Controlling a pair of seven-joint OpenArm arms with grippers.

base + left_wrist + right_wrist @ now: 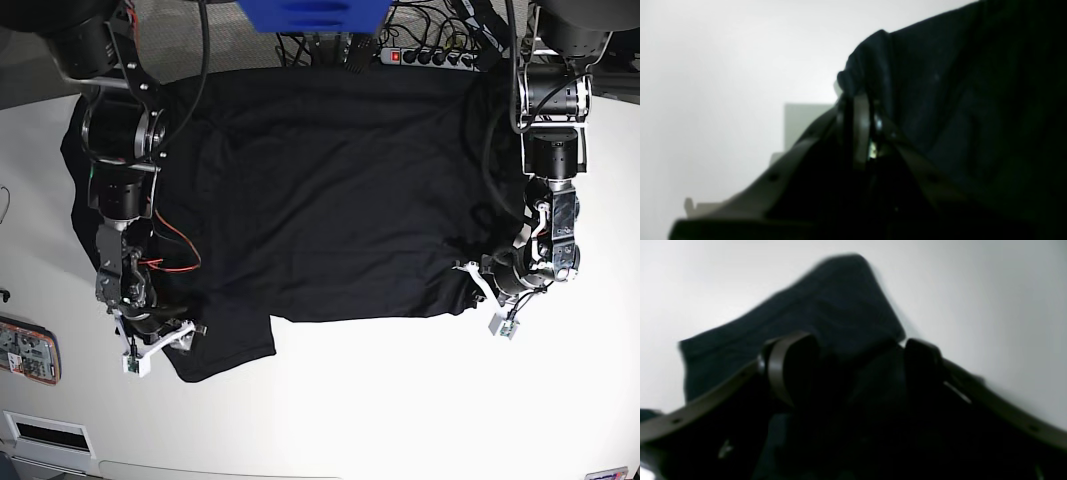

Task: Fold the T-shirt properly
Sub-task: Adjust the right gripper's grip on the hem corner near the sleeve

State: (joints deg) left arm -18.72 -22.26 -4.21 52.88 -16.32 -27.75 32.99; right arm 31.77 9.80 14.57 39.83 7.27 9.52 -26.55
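My two arms reach down over a white table (400,400) where the T-shirt (330,190) lies spread, black and matte, covering most of the far half of the surface. In the base view its body stretches between my arms, with one sleeve hanging off toward the near edge on the side of my right arm and a rumpled corner gathered on the side of my left.

My left gripper (478,275) sits at that rumpled corner. Its jaws are pressed together on a pinch of the T-shirt: the left wrist view shows a bunched fold of dark cloth (870,66) rising just above the fingertips (861,126), with the rest of the fabric draped off to the side against the pale table.

My right gripper (160,335) is moving over the sleeve. Its jaws stand apart, and in the right wrist view the two fingers (780,366) straddle a flap of the black cloth (833,310) that lies flat on the table. That view is too dim and blurred to tell whether the fingers touch the fabric.

Beyond the T-shirt, at the table's far edge, a power strip (430,57) and a tangle of cables lie beside a blue object (310,15).
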